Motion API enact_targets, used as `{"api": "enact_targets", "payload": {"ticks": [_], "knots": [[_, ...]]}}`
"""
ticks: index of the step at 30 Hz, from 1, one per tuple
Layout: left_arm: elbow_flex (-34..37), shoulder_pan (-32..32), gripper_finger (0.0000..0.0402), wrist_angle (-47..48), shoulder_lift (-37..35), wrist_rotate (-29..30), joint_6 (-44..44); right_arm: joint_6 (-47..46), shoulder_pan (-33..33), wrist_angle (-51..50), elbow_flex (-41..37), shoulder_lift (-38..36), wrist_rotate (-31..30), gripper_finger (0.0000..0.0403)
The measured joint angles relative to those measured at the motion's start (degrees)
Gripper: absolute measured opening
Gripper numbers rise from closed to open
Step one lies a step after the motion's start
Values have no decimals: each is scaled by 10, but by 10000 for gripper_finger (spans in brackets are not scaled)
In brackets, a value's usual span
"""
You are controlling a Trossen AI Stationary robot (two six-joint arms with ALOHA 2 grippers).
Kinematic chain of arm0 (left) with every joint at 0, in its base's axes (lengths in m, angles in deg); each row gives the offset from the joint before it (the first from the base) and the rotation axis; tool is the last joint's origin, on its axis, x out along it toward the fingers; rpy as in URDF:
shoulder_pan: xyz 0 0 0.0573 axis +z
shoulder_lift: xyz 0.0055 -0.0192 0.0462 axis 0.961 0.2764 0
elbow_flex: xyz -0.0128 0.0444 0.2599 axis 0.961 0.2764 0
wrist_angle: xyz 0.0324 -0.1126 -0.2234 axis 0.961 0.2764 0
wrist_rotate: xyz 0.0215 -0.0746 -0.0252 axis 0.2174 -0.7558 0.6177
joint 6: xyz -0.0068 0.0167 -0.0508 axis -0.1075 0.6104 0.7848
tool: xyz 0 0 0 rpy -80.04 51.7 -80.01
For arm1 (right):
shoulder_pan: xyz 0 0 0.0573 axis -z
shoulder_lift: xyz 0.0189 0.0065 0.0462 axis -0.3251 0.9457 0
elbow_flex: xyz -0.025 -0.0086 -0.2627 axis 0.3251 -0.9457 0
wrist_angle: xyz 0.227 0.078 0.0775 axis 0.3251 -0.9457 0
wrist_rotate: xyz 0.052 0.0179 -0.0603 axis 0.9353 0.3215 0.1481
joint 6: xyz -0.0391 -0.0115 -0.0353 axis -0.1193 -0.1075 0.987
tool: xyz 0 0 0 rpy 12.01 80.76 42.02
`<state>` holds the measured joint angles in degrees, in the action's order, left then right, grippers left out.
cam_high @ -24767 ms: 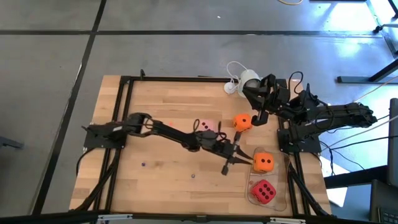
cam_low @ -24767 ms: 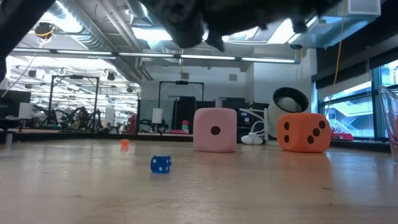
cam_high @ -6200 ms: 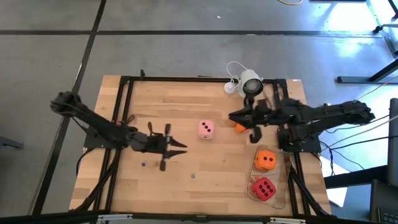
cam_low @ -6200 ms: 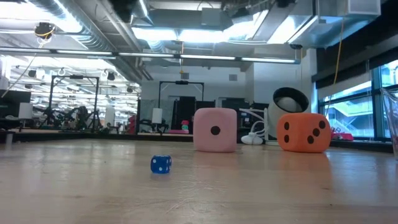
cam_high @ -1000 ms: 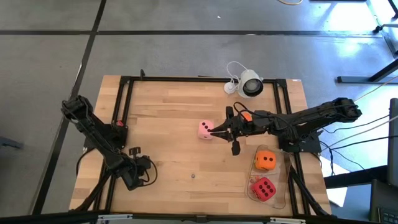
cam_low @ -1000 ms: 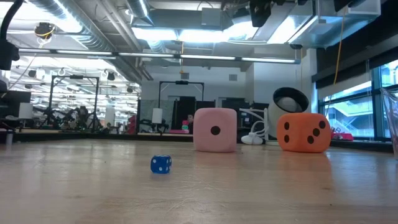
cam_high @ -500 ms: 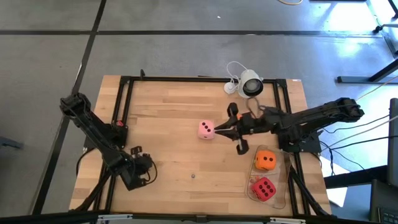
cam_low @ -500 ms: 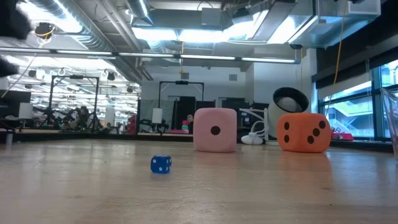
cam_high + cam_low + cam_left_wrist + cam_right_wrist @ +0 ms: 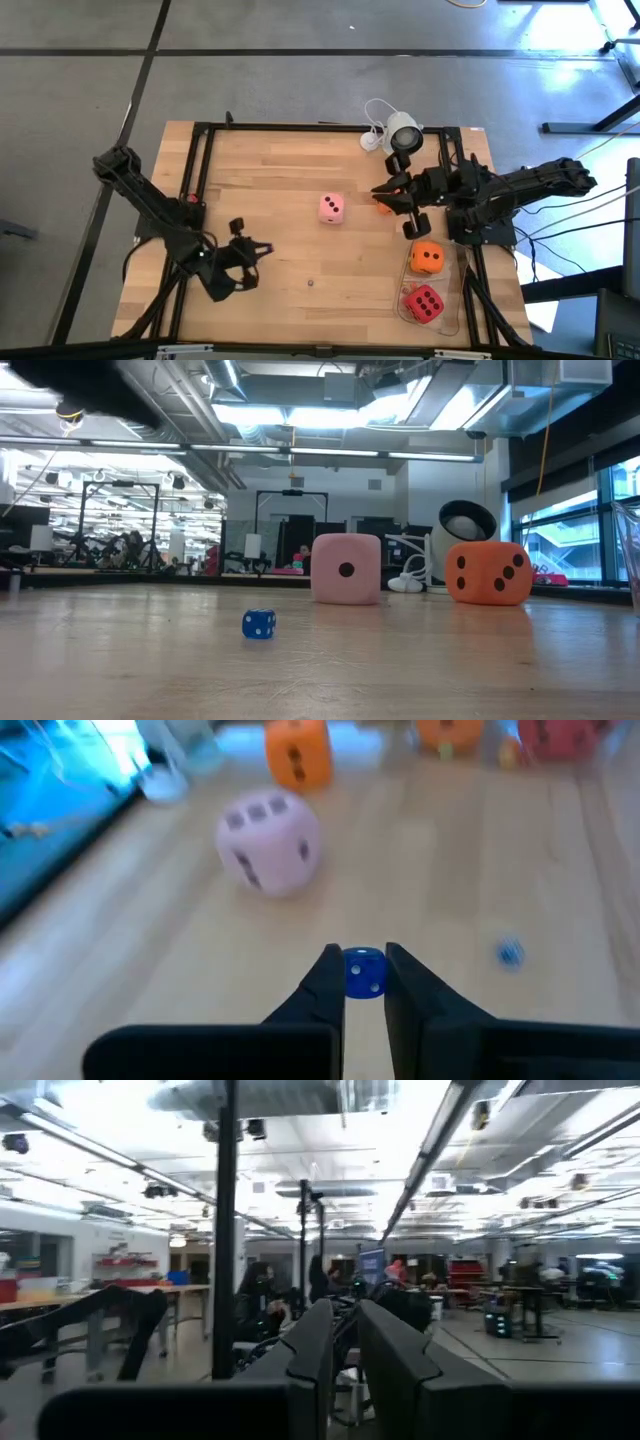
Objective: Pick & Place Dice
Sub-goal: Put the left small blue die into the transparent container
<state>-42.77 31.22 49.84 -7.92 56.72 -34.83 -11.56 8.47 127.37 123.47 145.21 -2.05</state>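
The pale pink die (image 9: 332, 208) (image 9: 346, 568) (image 9: 268, 842) rests on the wood mid-table. One orange die (image 9: 381, 207) (image 9: 488, 572) sits mostly hidden under my right arm. The second orange die (image 9: 426, 258) stands by the right edge, and the red die (image 9: 424, 304) lies in a clear tray. My right gripper (image 9: 380, 190) (image 9: 345, 1315) is shut and raised, and its wrist view looks level into the room. My left gripper (image 9: 258, 248) (image 9: 364, 960) is over the near left part of the table, shut on a small blue die (image 9: 363, 972). My left gripper pinches the small blue die (image 9: 363, 974) between its two fingertips (image 9: 328, 978), one on each side face. The fingers point toward the table's right. The gripper is above the table; the die is lifted clear.
A second small blue die (image 9: 310, 282) (image 9: 258, 623) (image 9: 510, 952) lies on the near middle of the table. A white round camera (image 9: 404, 133) (image 9: 466, 525) with its cable stands at the far edge. The clear tray (image 9: 457, 300) is at the near right corner. A black frame edges the table.
My right gripper has drawn back from beside the pink die toward the table's right edge, stopping over the orange die. My left gripper has swung from the near left corner toward the table's middle. The pink and orange dice have not moved.
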Motion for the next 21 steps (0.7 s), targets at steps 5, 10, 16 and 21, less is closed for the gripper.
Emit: {"api": "enact_targets", "payload": {"ticks": [5, 10, 16, 21], "knots": [[0, 50, 21, -137, 0, -6, -142, 0, 0, 17, 0, 0, -42, 55], [0, 99, 21, -304, 0, -92, -282, 12, 0, 23, 0, -22, -55, 55], [0, 151, 21, -460, 13, -191, -385, 13, 0, 22, 0, -66, -56, 55], [0, 205, 20, -611, 62, -289, -419, 4, 0, 22, 0, -85, -57, 55]]}}
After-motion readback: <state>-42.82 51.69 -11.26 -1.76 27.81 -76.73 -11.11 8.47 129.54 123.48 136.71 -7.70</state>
